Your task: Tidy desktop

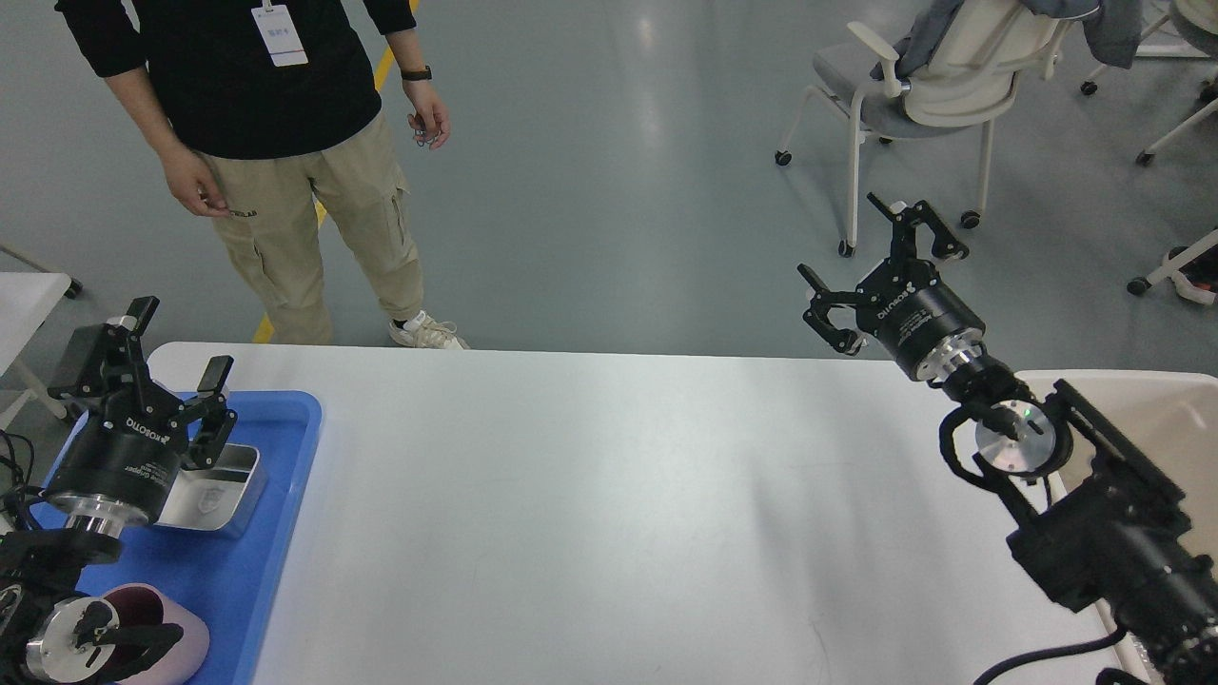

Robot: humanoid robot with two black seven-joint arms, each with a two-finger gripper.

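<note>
The desktop is a wide white tabletop with rounded corners, and its middle is bare. My left gripper is open and empty, raised above the far end of the blue tray at the table's left side. My right gripper is open and empty, raised over the table's far right edge. Its black arm runs back to the lower right corner.
In the blue tray lie a shiny metal box and a pink bowl, partly behind my left arm. A cream bin stands off the right end. A person stands beyond the far left corner. Office chairs stand at the back right.
</note>
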